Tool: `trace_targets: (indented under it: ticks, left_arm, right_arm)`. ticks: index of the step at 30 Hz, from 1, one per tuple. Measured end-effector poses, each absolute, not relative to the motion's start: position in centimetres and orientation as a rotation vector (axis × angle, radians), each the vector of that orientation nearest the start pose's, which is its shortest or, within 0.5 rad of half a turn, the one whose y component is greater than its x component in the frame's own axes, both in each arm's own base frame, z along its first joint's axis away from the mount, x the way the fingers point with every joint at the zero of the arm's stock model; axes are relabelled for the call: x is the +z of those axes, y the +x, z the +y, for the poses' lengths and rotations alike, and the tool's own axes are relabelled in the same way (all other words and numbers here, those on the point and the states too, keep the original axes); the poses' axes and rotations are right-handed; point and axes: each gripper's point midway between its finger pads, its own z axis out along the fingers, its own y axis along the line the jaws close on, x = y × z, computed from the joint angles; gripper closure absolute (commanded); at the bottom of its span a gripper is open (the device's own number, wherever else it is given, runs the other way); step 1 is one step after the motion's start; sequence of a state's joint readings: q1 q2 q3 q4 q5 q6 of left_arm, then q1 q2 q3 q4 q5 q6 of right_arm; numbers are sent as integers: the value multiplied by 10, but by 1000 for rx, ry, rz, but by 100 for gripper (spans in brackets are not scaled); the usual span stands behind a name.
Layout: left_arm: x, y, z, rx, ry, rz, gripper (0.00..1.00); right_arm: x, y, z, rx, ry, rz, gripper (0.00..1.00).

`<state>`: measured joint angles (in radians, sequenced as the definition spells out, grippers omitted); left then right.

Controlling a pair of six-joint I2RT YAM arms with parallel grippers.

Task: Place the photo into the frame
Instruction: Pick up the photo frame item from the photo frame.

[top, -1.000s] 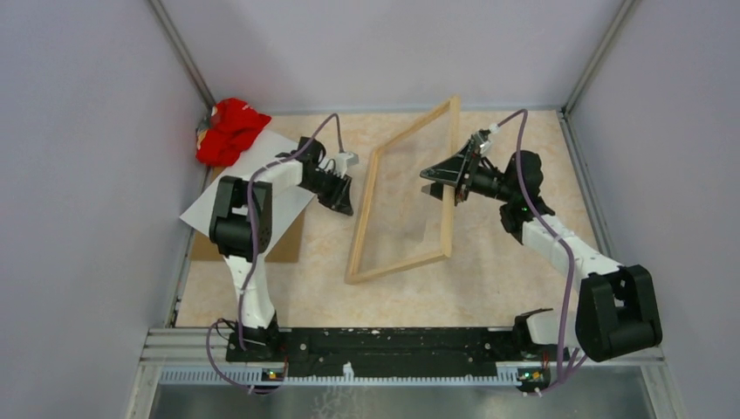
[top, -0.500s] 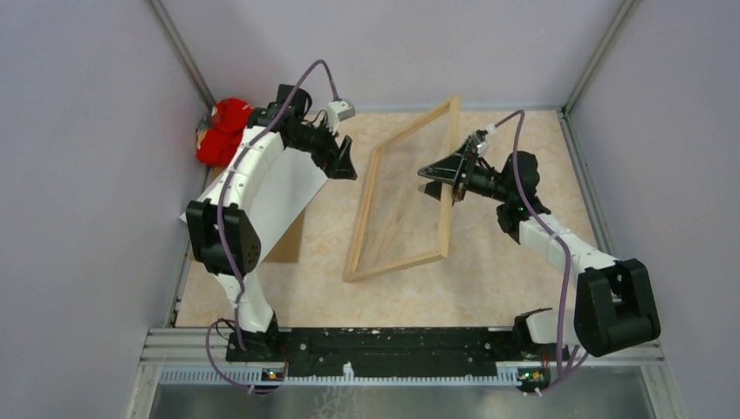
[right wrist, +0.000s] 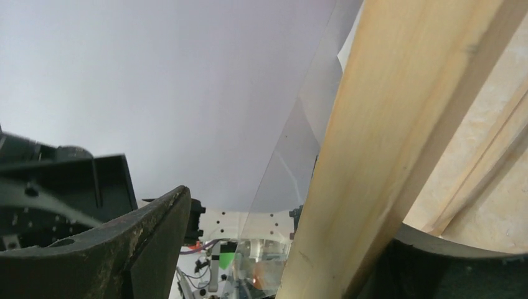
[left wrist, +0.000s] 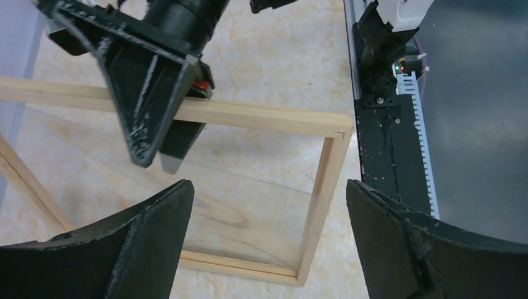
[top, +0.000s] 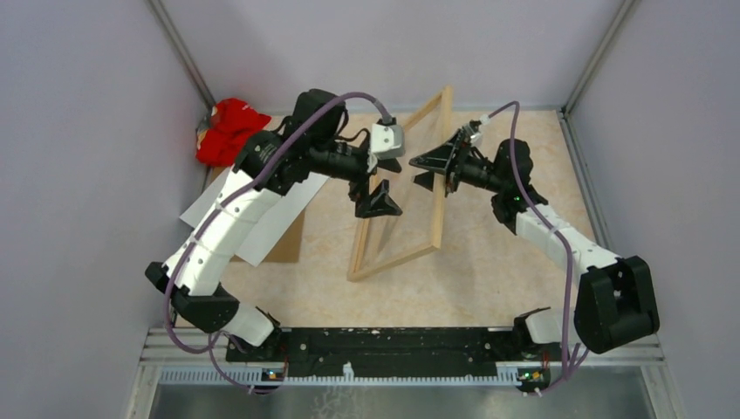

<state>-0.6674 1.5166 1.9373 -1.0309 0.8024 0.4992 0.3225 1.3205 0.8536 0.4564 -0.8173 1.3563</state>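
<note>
Holding the frame tilted, photo not yet loaded

Seen from above, the right gripper [top: 435, 171] has its open jaws around one long rail of the frame [top: 393, 260], which is tipped up off the table on that side rather than lying flat. The left gripper [top: 387, 184] hovers near the opposite rail with its jaws spread, grasping nothing. The photo [top: 281, 209] lies pale side up on the brown backing board [top: 285, 250] at the left. It is well apart from the frame and near a red cloth [top: 229, 129].

At the left wrist, the fingers [left wrist: 143, 249] stand wide apart and empty. Beyond them a frame corner and its clear pane [left wrist: 249, 180] show, with the other pincer open around the upper rail.

At the right wrist, the wooden rail fills only part of the gap between the fingers [right wrist: 124, 249], and the pane's edge runs alongside it.

My reading is that the job is at an early stage. Only the frame is in hand, and nothing sits inside it. The frame has yet to be laid down and the photo picked up, carried across and seated in the frame.
</note>
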Motion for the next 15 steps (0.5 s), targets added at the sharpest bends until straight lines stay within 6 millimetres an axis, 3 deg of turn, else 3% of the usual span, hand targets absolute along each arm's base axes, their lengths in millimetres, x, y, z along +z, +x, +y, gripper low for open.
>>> trace_targets:
  ticks: [3, 7, 10, 15]
  left_arm:
    - [378, 194, -321, -906, 1557, 1486, 1]
    - [358, 185, -339, -793, 1583, 1567, 1]
    - [342, 196, -342, -663, 1546, 1644, 1]
    - [320, 221, -328, -498, 1439, 1772, 1]
  right_arm:
    - [305, 300, 267, 1837, 227, 1961, 24]
    - [307, 309, 269, 1797, 249, 1975, 24]
    - [306, 312, 270, 1759, 263, 1993, 24]
    - [301, 316, 268, 1710, 288, 2012, 24]
